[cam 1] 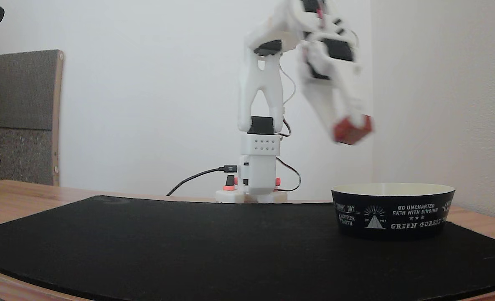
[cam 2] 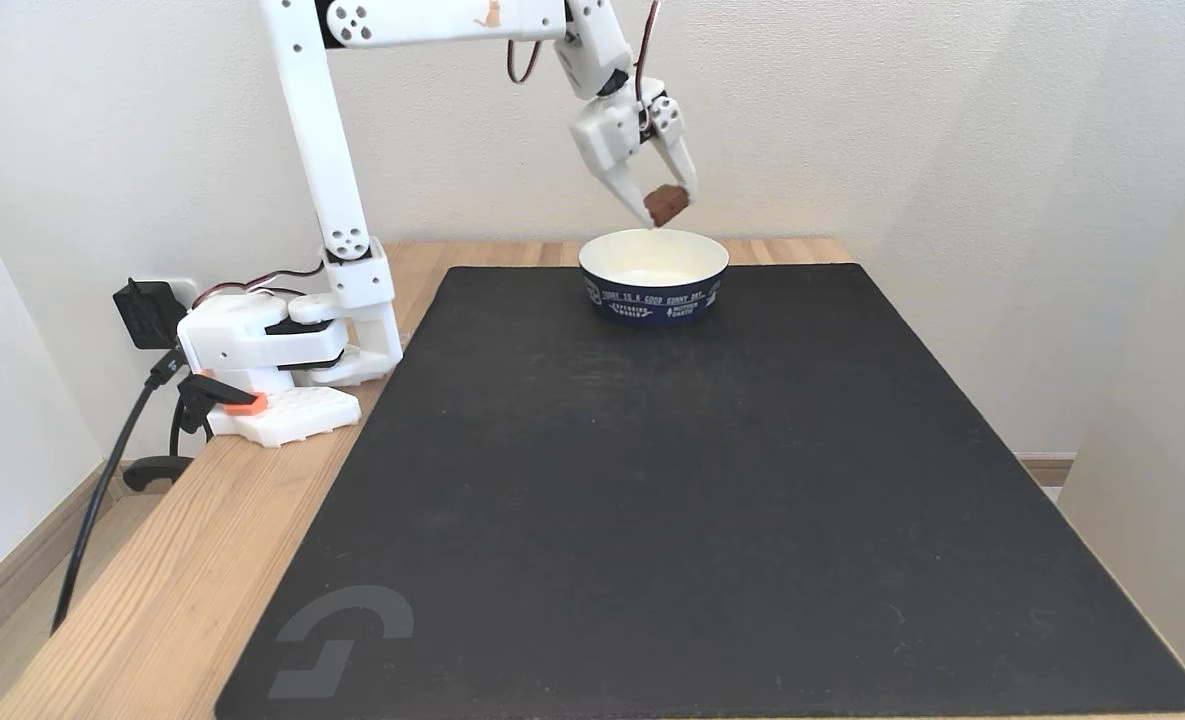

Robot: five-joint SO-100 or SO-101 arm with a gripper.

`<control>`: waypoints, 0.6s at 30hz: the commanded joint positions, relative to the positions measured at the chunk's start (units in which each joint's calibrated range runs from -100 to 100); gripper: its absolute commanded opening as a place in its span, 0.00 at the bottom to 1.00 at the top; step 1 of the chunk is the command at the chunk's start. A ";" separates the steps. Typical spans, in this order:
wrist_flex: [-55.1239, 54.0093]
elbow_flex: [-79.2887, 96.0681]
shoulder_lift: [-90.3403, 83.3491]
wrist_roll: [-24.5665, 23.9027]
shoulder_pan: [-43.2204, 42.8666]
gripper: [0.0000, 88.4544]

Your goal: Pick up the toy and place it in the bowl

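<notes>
Holding the toy tight between its two fingers, the claw hangs up in the air. The toy is a small red-brown block, pinched right at the tips of the claw, and it touches nothing else. In a fixed view from low down, the claw and the toy look blurry, but the block shows red at the very end of the white fingers.

Below the claw sits the bowl. It is round and shallow, black outside with white words, and cream inside. In the low fixed view the bowl is under the claw and a bit to the right, with a clear gap of air between them. In a fixed view from higher up, the toy hangs just above the far rim of the bowl.

Under the bowl lies a big black mat on a wooden table. Back from the claw, the white arm reaches up from its base at the table's edge.
</notes>
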 commanded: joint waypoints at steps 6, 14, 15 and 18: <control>-9.75 9.39 0.29 -2.01 -2.88 0.47; -6.79 14.62 -15.80 -2.27 5.07 0.31; -6.96 18.40 -19.47 -2.42 6.32 0.23; -11.61 37.33 -35.47 -2.48 10.17 0.02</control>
